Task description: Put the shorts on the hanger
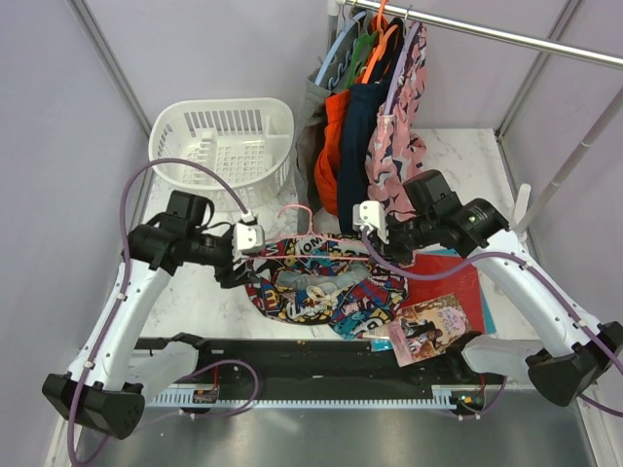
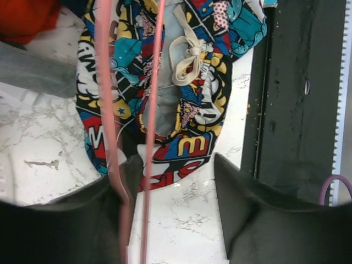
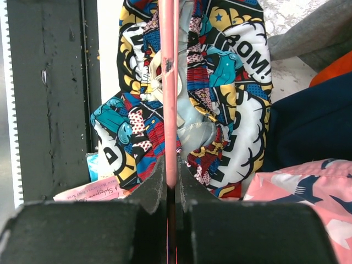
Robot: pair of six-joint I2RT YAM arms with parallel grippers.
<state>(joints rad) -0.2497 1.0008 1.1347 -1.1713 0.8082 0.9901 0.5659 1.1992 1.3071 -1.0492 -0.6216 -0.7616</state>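
The comic-print shorts (image 1: 321,287) lie bunched on the marble table between my two grippers. The pale-pink wire hanger (image 1: 295,212) is held in the air above them, hook pointing to the far side. My right gripper (image 1: 384,243) is shut on one end of the hanger (image 3: 169,82), the wire pinched between its fingertips (image 3: 171,173) over the shorts (image 3: 242,110). My left gripper (image 1: 243,268) is open at the other end. In the left wrist view (image 2: 176,165) the hanger's two wires (image 2: 107,82) run past its left finger, with bare marble between the jaws. The shorts' waistband and drawstring (image 2: 190,55) lie just ahead.
A white laundry basket (image 1: 224,146) stands at the back left. Grey, orange, navy and pink garments (image 1: 380,136) hang from a rail at the back. A red folder (image 1: 458,277) and a picture card (image 1: 428,331) lie right of the shorts. A black strip (image 1: 311,355) runs along the near edge.
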